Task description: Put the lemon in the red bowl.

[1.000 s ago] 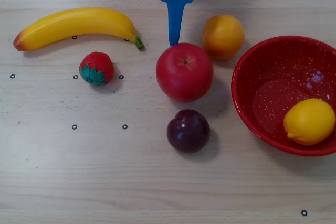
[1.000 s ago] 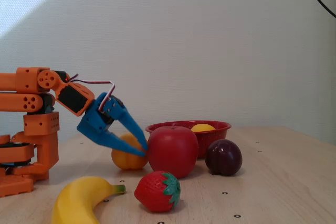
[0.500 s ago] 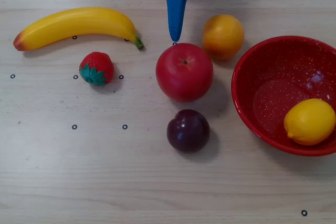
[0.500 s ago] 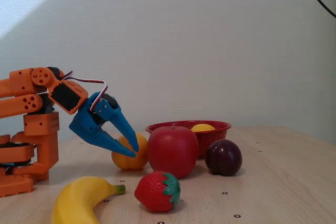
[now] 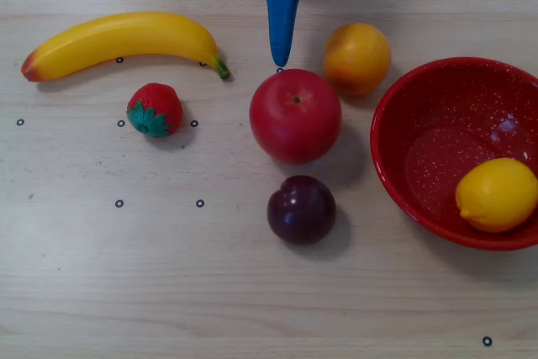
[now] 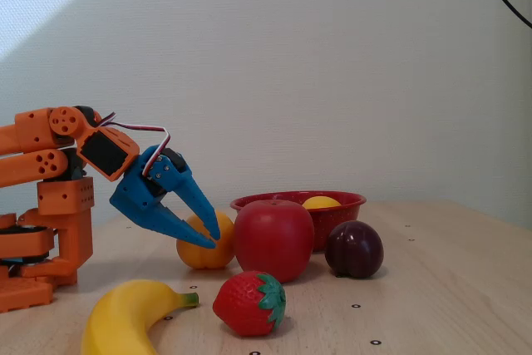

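From my overhead view the lemon (image 5: 497, 195) sits inside the red bowl (image 5: 420, 107), against its lower right wall; in the fixed view only its yellow top (image 6: 320, 202) shows above the bowl's rim (image 6: 249, 203). The gripper (image 6: 209, 239) holds nothing, and I can see its blue fingers (image 6: 198, 204) slightly apart in the fixed view, angled down toward the table (image 5: 252, 292) just in front of the orange-yellow fruit (image 6: 199, 253). From overhead the gripper (image 5: 280, 63) comes in from the top edge (the two fingers overlap there, so the gap is hidden), its tip just above the red apple (image 5: 295, 115) and left of the orange-yellow fruit (image 5: 357, 58). A dark plum (image 5: 302, 209) lies below the apple, a strawberry (image 5: 155, 109) to its left, and a banana (image 5: 122, 40) above the strawberry.
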`<state>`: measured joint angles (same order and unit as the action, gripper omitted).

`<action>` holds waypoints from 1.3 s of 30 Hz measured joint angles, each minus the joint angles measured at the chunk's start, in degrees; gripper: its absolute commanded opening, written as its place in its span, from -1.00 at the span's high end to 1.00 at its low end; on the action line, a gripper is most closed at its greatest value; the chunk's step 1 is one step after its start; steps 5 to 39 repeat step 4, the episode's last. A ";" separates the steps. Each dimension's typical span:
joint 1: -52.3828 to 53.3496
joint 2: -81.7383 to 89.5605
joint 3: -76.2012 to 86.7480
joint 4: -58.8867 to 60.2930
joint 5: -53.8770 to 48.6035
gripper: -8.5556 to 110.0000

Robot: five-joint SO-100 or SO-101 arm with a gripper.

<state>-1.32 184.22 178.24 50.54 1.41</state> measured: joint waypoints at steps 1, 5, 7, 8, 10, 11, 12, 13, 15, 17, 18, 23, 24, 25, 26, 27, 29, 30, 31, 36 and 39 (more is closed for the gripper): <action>0.00 0.00 0.00 0.00 0.00 0.85; 0.00 0.00 0.00 0.00 0.00 0.85; 0.00 0.00 0.00 0.00 0.00 0.85; 0.00 0.00 0.00 0.00 0.00 0.85; 0.00 0.00 0.00 0.00 0.00 0.85; 0.00 0.00 0.00 0.00 0.00 0.85; 0.00 0.00 0.00 0.00 0.00 0.85; 0.00 0.00 0.00 0.00 0.00 0.85; 0.00 0.00 0.00 0.00 0.00 0.85; 0.00 0.00 0.00 0.00 0.00 0.85; 0.00 0.00 0.00 0.00 0.00 0.85; 0.00 0.00 0.00 0.00 0.00 0.85; 0.00 0.00 0.00 0.00 0.00 0.85; 0.00 0.00 0.00 0.00 0.00 0.85; 0.00 0.00 0.00 0.00 0.00 0.85; 0.00 0.00 0.00 0.00 0.00 0.85; 0.00 0.00 0.00 0.00 0.00 0.85; 0.00 0.00 0.00 0.00 0.00 0.85; 0.00 0.00 0.00 0.00 0.00 0.85; 0.00 0.00 0.00 0.00 0.00 0.85; 0.00 0.00 0.00 0.00 0.00 0.85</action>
